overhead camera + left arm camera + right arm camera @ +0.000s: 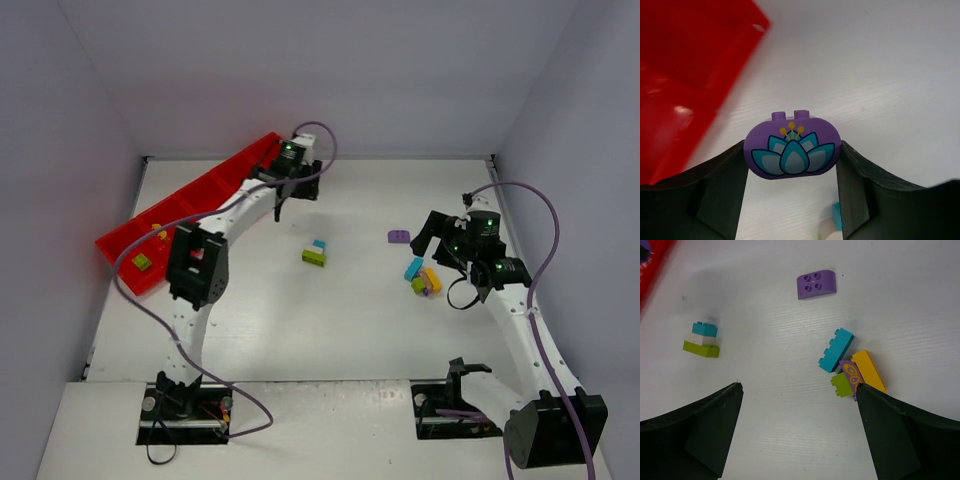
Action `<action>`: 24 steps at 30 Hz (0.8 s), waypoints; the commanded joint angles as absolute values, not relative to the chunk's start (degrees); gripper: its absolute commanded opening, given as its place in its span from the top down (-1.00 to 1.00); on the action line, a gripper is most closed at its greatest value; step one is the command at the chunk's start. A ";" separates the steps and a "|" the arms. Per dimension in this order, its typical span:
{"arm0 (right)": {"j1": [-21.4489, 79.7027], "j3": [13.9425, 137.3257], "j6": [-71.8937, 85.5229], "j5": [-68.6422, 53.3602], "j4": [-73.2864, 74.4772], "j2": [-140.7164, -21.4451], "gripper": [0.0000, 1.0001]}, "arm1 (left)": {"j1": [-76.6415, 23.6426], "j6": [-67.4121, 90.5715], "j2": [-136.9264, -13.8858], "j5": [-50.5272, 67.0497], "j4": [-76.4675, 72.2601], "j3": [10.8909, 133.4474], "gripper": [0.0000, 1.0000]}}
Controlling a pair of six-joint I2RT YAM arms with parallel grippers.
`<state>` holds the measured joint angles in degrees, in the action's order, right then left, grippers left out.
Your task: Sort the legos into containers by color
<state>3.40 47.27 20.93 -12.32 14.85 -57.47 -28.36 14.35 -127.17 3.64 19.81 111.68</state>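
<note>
Looking down from above and behind onto a white table (pixel 330 320). Shows the long red tray (pixel 238 166) lying slantwise along the far left edge, with a yellow brick (pixel 160 232) and a lime brick (pixel 143 262) inside toward its nearer end; cannot tell which compartments. Puts the left gripper (pixel 281 200) just off the tray's far end, pointing down above the table; cannot tell from this height what sits between its jaws. Finds a small stack (pixel 315 252), teal over white over lime, near the table's middle. Finds a lone purple brick (pixel 399 237) to the right of it. Nearer than that, finds a huddle of a teal brick (pixel 413 268), a yellow-orange brick (pixel 432 280) and a lime piece (pixel 418 287), all touching. Sets the right gripper (pixel 440 238) above the table just beside that huddle.

Turning to the left wrist view. Shows both dark fingers (pixel 722 190) clamped on a rounded purple brick (pixel 792 150) printed with a teal flower. Holds it over bare table, beside the tray's red corner at upper left, not over it.

Turning to the right wrist view. Shows the jaws standing wide apart with nothing between them. Places the huddle ahead at right, with a purple printed tile (pixel 851 374) wedged between lime piece and yellow-orange brick. Places the purple brick farther ahead and the stack well apart at left.
</note>
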 commanded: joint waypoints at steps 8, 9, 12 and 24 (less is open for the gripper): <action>3.25 48.52 20.04 -13.01 12.92 -58.53 -0.86 | -13.72 13.82 -110.83 -3.34 17.67 102.21 0.51; 3.25 48.52 20.13 -13.18 12.75 -58.62 -0.86 | -13.19 12.84 -111.61 -2.90 17.75 103.00 0.50; 3.25 48.34 20.13 -13.36 12.66 -59.06 -0.85 | -11.78 10.73 -114.42 -0.44 18.46 107.47 0.49; 3.25 46.94 20.57 -12.83 12.57 -57.75 -0.86 | -9.58 8.35 -126.47 -1.32 24.08 120.76 0.00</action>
